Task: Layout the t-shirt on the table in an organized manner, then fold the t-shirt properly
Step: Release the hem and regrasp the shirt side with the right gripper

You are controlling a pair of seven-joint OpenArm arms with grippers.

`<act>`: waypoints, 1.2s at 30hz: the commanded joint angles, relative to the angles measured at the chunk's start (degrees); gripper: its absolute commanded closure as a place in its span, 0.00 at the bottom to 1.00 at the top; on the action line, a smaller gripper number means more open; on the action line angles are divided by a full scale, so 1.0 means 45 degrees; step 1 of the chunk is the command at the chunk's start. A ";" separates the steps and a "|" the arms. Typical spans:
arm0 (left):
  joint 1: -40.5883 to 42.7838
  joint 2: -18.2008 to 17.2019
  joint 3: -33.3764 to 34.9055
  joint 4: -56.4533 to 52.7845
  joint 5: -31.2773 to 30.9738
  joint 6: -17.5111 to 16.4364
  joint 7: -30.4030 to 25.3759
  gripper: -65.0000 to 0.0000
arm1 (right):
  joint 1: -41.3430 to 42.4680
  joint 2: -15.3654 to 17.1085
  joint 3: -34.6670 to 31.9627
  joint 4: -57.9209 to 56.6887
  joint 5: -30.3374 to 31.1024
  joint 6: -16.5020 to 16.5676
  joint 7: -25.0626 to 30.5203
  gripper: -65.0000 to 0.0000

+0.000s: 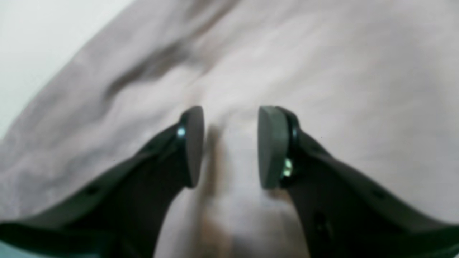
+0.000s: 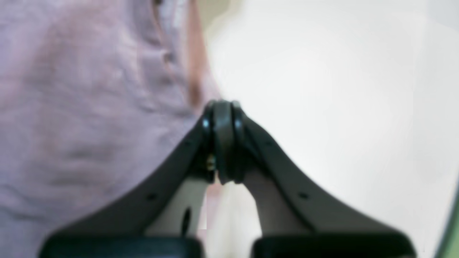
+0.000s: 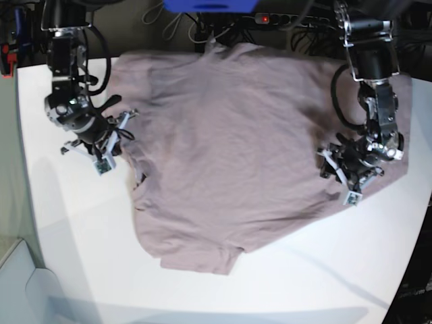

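Dusty mauve cotton t-shirt [image 3: 236, 148] lies spread on matte white table [image 3: 81, 229], long axis diagonal. Left gripper [image 1: 229, 147] parted over cloth; right gripper [image 2: 223, 143] closed at its edge.

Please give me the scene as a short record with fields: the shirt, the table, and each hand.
shirt: mauve t-shirt spread over the table, wrinkled, not folded
table: white table, bare along the front
left hand: left hand open, over the cloth near one edge of the shirt, nothing between its pads
right hand: right hand shut, at the opposite edge of the shirt; whether it pinches cloth cannot be told
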 commanded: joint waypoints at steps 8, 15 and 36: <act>-0.0294 -0.2189 -0.0049 -0.3656 -0.0021 -0.0010 -0.2725 0.62 | 0.0124 -0.0228 -0.1321 0.0227 0.0110 0.0032 0.0251 1.00; -0.0314 -0.2931 -0.0068 -0.3929 -0.0021 -0.0010 -0.3018 0.62 | 0.0554 -0.0287 -0.1380 0.0208 0.0110 0.0032 0.0251 1.00; -0.0450 -0.2912 -0.0088 -0.3929 -0.0021 -0.0010 -0.2998 0.62 | 0.1062 -0.0990 -0.2337 -0.1531 0.0110 0.0032 0.0349 1.00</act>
